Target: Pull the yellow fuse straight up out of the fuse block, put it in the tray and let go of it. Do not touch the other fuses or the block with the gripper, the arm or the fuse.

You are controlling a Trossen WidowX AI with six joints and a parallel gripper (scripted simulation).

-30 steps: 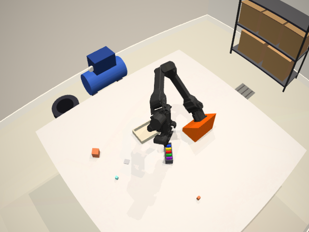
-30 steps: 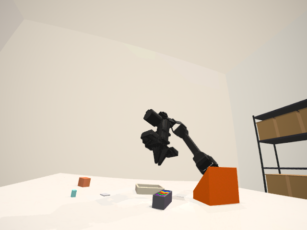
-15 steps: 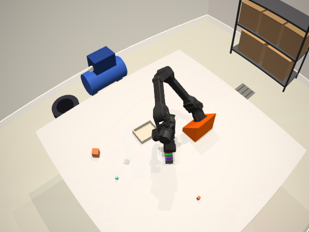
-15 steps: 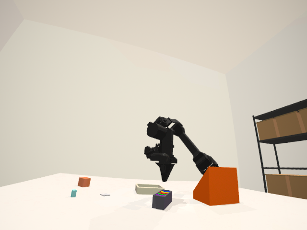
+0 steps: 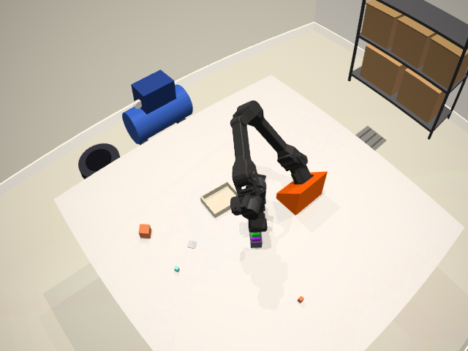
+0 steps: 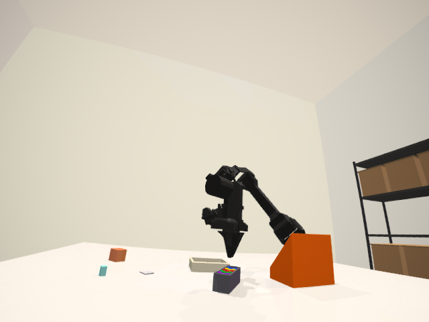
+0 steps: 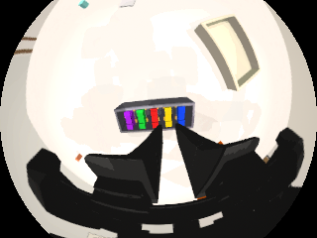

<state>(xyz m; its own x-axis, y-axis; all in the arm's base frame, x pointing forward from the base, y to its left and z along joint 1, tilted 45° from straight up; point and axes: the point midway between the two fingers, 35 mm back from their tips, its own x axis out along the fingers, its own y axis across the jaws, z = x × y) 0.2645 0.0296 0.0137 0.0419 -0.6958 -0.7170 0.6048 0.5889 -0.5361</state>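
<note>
while one gripper [image 5: 257, 231] [image 6: 230, 256] [image 7: 168, 127] hovers, tips slightly apart, five fuses [image 7: 155, 118] apparently sit in one block [image 5: 256, 244] [image 6: 221, 282] [image 7: 119, 110].

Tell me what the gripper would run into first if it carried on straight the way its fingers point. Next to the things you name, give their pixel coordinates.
Probably the top of the yellow fuse [image 7: 168, 117], seated in the fuse block [image 6: 220, 282] [image 7: 155, 102] below the gripper [image 6: 230, 256] [image 7: 168, 127]; depth is unclear, so the neighbouring red [image 7: 155, 117] or blue fuse [image 7: 181, 115] is possible.

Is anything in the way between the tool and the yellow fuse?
Nothing visible stands between the tool and the yellow fuse. Red and blue fuses sit close on either side, though.
</note>
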